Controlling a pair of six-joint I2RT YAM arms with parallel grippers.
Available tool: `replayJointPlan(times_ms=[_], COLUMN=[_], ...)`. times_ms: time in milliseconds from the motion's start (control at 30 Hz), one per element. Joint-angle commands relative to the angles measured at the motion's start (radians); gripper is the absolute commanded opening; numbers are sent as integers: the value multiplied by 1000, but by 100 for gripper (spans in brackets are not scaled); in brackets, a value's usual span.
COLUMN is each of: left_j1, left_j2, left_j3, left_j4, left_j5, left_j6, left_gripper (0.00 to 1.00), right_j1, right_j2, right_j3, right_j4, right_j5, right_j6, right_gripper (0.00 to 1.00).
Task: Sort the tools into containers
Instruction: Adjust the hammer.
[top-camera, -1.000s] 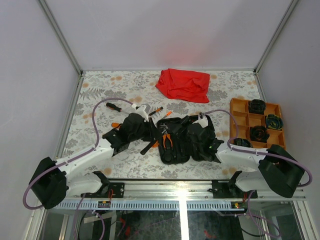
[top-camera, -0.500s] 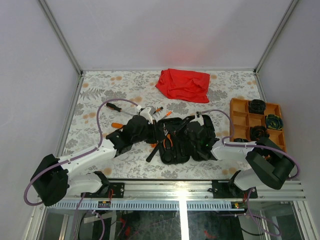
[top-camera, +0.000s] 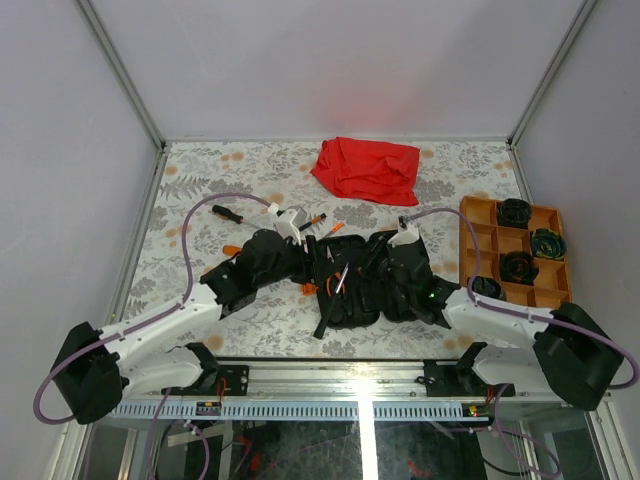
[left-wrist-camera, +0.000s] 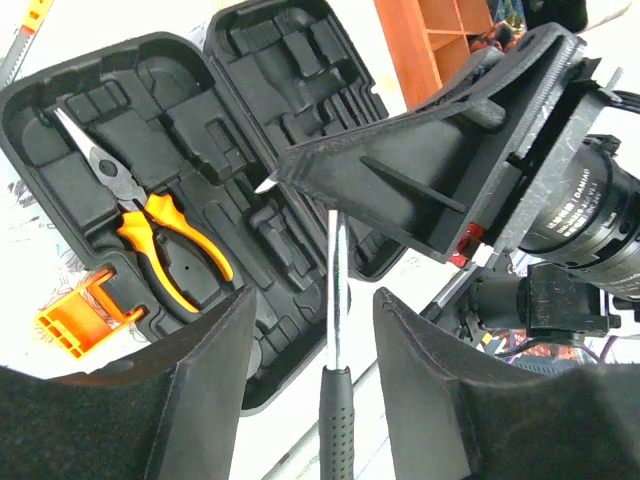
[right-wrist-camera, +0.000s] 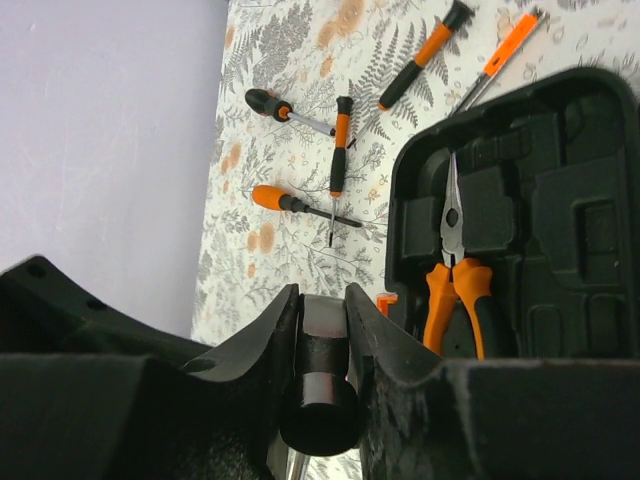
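One hammer (right-wrist-camera: 322, 345) clamped by right fingers (right-wrist-camera: 258, 372), overhanging case (right-wrist-camera: 560, 170) edge

pliers (left-wrist-camera: 150, 215) in case (left-wrist-camera: 230, 120) | tray (top-camera: 478, 214) right of case | cloth (top-camera: 366, 168) behind case | screwdrivers (right-wrist-camera: 340, 140) on table (top-camera: 200, 180), left of case

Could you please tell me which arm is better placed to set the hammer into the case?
Right: the right pincer grips the hammer by the head over the open case; the left pincer stands open around the handle.

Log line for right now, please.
right gripper: shut on steel-shafted black-handled hammer | left gripper: open, straddling handle | orange-handled pliers: in open black hard case
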Motion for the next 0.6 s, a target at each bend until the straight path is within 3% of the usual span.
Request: replayJointPlan(times_ms=[0, 200, 567], left_j1=[-5, -6, -5], left_j2=[-37, -75, -111], left_j3=[34, 51, 91], left_j4=[38, 24, 92], left_j5=[-26, -37, 11], left_j6=[65, 90, 88], left_gripper=[50, 50, 55], right_j1=[-7, -7, -8], right_j2=[-113, -233, -405], right_j3=[29, 40, 36], right_j4=[-45, -133, -203], right_j5=[13, -44, -142], right_j6=[-225, -414, -586], right_gripper=[6, 7, 3])
